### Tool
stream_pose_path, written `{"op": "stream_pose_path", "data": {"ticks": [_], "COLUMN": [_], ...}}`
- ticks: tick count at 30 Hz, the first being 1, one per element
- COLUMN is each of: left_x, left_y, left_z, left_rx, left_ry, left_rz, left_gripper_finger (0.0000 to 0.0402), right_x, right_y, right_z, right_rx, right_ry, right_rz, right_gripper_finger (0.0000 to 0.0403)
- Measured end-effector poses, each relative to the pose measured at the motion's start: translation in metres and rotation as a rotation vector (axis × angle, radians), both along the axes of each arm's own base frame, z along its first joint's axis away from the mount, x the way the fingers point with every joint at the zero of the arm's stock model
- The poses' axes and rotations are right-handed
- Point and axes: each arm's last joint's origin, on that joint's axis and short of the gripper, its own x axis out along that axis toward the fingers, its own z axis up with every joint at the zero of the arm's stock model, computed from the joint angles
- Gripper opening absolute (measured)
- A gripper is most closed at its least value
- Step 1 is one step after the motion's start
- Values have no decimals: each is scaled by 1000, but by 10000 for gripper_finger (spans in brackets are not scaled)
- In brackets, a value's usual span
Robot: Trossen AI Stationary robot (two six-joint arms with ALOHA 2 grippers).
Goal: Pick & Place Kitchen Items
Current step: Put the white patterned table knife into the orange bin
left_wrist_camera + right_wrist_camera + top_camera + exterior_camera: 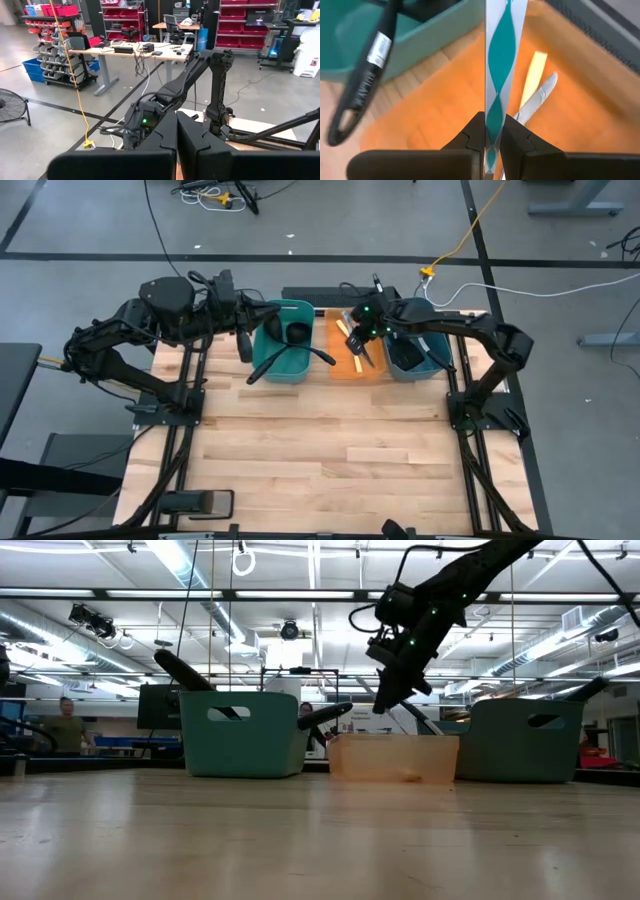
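My right gripper [492,131] pinches a thin teal-and-white knife [499,75] above the orange tray [445,115].
I judge it light, stiff and slippery; a handle grip is safer. My left gripper [176,131] waits closed and empty beside the left bin [283,340].

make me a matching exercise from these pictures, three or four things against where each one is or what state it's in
Things:
1. right hand
2. pale yellow-handled knife
3. black plastic ladle
4. left hand

Places or states:
a. lying in the orange tray
b. shut, empty, beside the left teal plastic bin
c. shut on the teal-and-white striped utensil
d. in the left teal plastic bin, handle over its rim

Pairs: 1-c, 2-a, 3-d, 4-b
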Motion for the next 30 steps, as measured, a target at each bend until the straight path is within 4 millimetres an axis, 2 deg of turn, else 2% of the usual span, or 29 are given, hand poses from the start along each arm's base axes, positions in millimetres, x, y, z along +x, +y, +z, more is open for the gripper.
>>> {"op": "stream_pose_path", "data": {"ticks": [8,16,30], "left_x": [0,0,0], "left_y": [0,0,0], "left_z": [0,0,0], "left_rx": [-4,-9,-9], "left_ry": [0,0,0], "left_rz": [5,6,9], "left_gripper_finger": [1,1,1], "right_x": [0,-8,-11], "right_y": [-9,-18,-17], "right_z": [-16,-17,-19], "right_rx": [40,73,103], "right_ry": [50,51,73], "right_rz": [-33,-59,-53], "right_gripper_finger": [37,37,37]}}
